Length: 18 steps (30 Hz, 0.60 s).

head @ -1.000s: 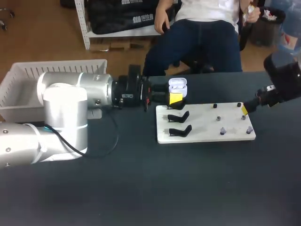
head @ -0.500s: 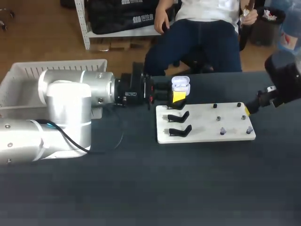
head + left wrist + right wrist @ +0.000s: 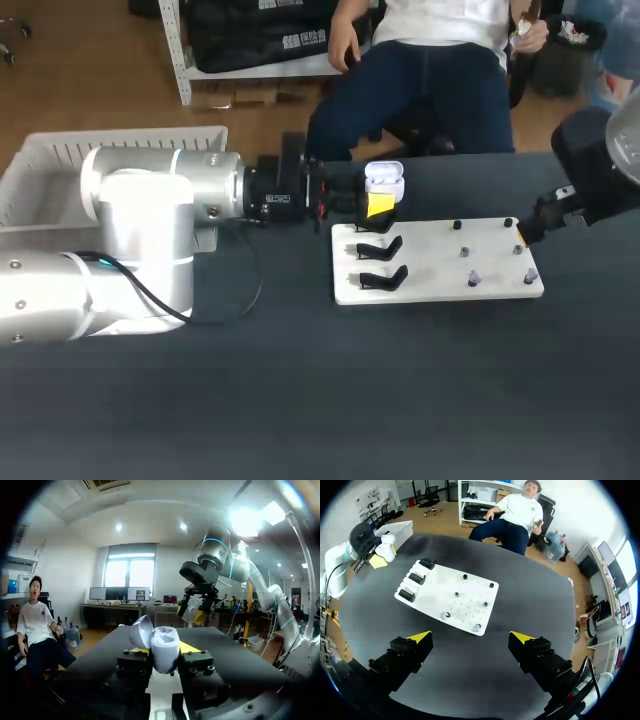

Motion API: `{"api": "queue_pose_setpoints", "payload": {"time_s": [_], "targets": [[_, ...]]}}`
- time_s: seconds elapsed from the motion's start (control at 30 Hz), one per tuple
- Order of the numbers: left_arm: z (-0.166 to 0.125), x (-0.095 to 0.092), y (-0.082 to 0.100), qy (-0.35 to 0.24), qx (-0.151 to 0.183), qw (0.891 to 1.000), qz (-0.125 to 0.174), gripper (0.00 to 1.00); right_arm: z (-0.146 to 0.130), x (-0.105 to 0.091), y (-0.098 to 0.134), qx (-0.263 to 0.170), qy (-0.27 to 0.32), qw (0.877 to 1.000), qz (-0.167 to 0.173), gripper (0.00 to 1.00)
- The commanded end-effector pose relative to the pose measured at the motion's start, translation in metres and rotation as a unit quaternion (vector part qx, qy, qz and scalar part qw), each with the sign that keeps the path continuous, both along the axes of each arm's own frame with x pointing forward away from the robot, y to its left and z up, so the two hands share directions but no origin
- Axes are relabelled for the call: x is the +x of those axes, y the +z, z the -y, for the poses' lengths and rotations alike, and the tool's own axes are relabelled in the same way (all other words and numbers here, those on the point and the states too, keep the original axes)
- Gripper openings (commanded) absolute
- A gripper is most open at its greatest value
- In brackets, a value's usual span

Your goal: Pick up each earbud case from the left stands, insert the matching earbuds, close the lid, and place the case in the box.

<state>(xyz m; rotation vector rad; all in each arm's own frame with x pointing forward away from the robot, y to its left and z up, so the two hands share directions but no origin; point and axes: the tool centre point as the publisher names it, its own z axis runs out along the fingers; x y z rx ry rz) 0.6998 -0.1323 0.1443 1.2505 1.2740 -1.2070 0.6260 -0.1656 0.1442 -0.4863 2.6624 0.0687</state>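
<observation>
Left wrist view is showing our left gripper (image 3: 163,663) clamped on the white earbud case (image 3: 165,649), both fingers pressing its lower body from either side, with the lid (image 3: 142,631) swung open and the two sockets facing out. In the head view the case is sitting in those fingers just past the far left corner of the white board (image 3: 430,290), above the black stands (image 3: 381,247) and clear of them.

Our right gripper (image 3: 470,637) is hovering with its fingers wide apart and nothing between them, high over the board's right end, where small pale pieces on pegs (image 3: 445,615) — earbuds, we judge, though too small to be sure — are waiting.

We are judging the step in hand to be the insertion, and it is asking two things of us. The left arm should be holding the case dead steady with its open mouth turned up towards the incoming arm, the lid leaning away. The right arm should be dropping squarely over one peg, pinching the piece low, lifting straight up, and matching it to its own socket — a tilted entry could jam it or knock the lid shut.

The box (image 3: 40,165) beside our left arm is for later.
</observation>
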Motion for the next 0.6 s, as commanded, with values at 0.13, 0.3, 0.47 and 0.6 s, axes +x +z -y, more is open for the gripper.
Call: {"api": "queue_pose_setpoints", "payload": {"time_s": [0.13,0.3,0.47,0.6], "targets": [[0.0,-0.001,-0.001,0.002,-0.002,1.0,0.002,0.0,0.0,-0.006,-0.001,-0.06,-0.033,0.997,0.03,1.0],[0.0,-0.001,-0.001,0.002,-0.002,1.0,0.002,0.0,0.0,-0.006,-0.001,-0.06,-0.033,0.997,0.03,1.0],[0.0,-0.001,-0.001,0.002,-0.002,1.0,0.002,0.0,-0.006,-0.006,-0.004,-0.057,-0.053,0.997,0.027,1.0],[0.0,-0.001,-0.001,0.002,-0.002,1.0,0.002,0.0,-0.014,-0.004,-0.014,-0.055,-0.035,0.998,0.012,1.0]]}}
